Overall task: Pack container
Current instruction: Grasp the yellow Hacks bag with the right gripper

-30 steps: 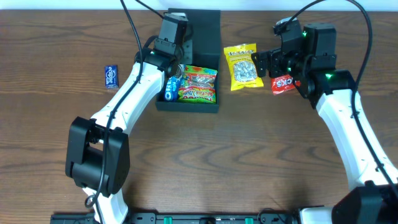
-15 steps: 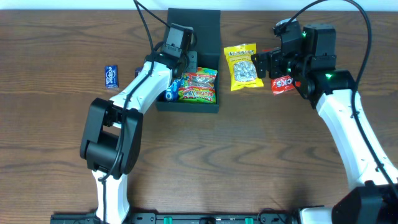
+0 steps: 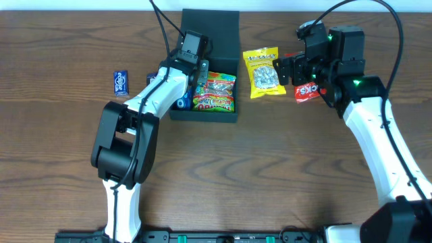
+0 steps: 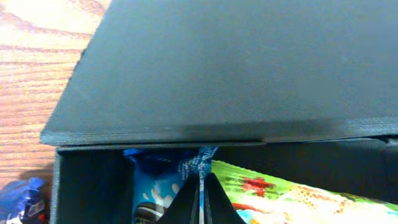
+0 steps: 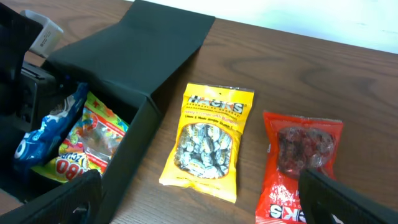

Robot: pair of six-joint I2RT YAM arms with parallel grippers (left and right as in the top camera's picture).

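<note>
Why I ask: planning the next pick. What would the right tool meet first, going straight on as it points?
Probably the yellow snack packet, which lies on the table dead ahead of the open right tool; how far off is unclear.

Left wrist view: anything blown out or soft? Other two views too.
Left wrist: table corner not blown out top left, grain visible; left claw a dark, soft silhouette shut on the blue packet; container lid weave sharp. Right wrist: right claw dark and blurred at the bottom corners, yellow packet crisp. Overhead: even light, sharp, no obvious glare.
</note>
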